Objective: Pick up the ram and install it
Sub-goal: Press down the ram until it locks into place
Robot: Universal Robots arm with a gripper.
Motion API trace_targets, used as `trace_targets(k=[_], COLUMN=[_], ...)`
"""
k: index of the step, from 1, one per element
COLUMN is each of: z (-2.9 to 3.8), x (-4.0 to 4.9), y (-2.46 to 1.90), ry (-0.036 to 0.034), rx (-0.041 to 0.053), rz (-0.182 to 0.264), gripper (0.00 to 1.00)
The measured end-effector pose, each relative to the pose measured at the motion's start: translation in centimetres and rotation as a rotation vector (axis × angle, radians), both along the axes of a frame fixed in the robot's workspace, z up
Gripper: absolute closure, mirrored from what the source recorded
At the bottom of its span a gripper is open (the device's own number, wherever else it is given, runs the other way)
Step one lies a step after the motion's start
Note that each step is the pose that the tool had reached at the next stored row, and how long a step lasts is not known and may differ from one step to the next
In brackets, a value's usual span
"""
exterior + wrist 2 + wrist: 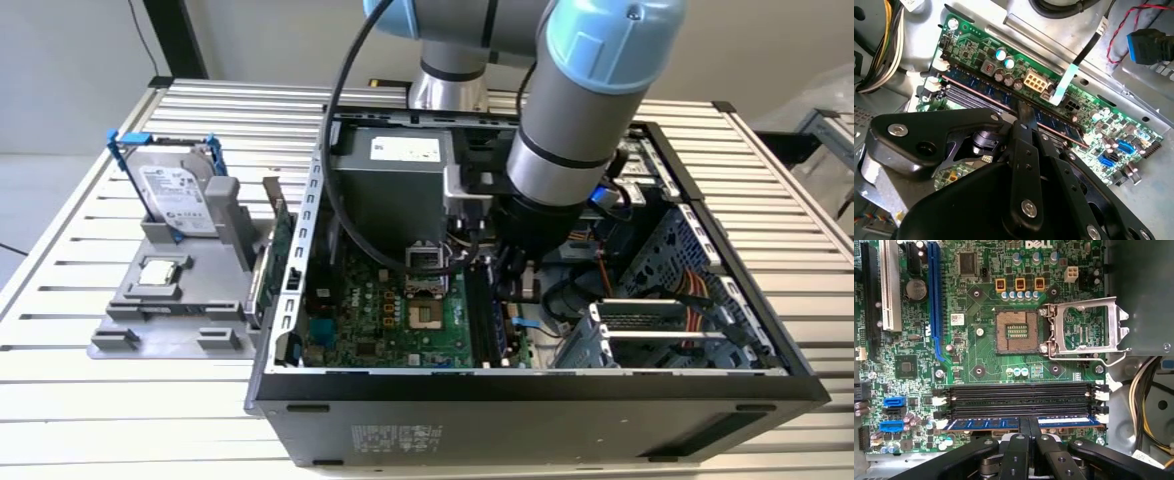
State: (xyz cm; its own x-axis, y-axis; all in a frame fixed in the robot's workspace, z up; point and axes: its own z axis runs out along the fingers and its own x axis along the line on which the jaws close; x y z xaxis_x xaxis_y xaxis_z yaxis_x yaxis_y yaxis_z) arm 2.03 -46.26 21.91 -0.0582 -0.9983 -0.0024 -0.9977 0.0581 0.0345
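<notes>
The ram [984,424] is a long, narrow blue-black stick lying along the memory slot nearest my gripper, next to the free black slots [1019,395] on the green motherboard [979,360]. My gripper [1028,425] is shut on the ram at about mid-length, one black finger on each flat side. In the second wrist view the ram [1054,122] runs diagonally between the white slot latches, with my gripper [1026,114] pinching it. I cannot tell how deep it sits in the slot. In the exterior view my gripper [514,292] reaches down into the open computer case [534,385].
The processor socket [1014,331] is open with its metal frame [1084,330] swung aside. Bundled cables [1149,400] hang beside the slots. Outside the case, a grey holder [174,320] carries a hard drive in a blue frame [180,190] and a small silver chip [160,270].
</notes>
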Motion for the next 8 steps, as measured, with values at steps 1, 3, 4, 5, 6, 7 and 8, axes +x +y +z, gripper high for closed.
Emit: trace_targets(k=[1,3,4,5,6,7,8], z=[-0.19,0.0,0.21,0.54,1.06,1.52,1.99], x=[0.0,0.0,0.01,0.01,0.01,0.0,0.0], y=[0.03,0.12,0.17,0.18,0.17,0.15,0.15], ry=[0.0,0.0009,-0.0004,-0.001,-0.0006,-0.0005,-0.0006], rx=[0.0002,-0.0039,0.0018,0.0044,0.0026,0.0022,0.0024], rz=[0.0,0.0,0.0,0.0,0.0,0.0,0.0], gripper=[1.0,1.0,1.0,1.0,1.0,1.0,1.0])
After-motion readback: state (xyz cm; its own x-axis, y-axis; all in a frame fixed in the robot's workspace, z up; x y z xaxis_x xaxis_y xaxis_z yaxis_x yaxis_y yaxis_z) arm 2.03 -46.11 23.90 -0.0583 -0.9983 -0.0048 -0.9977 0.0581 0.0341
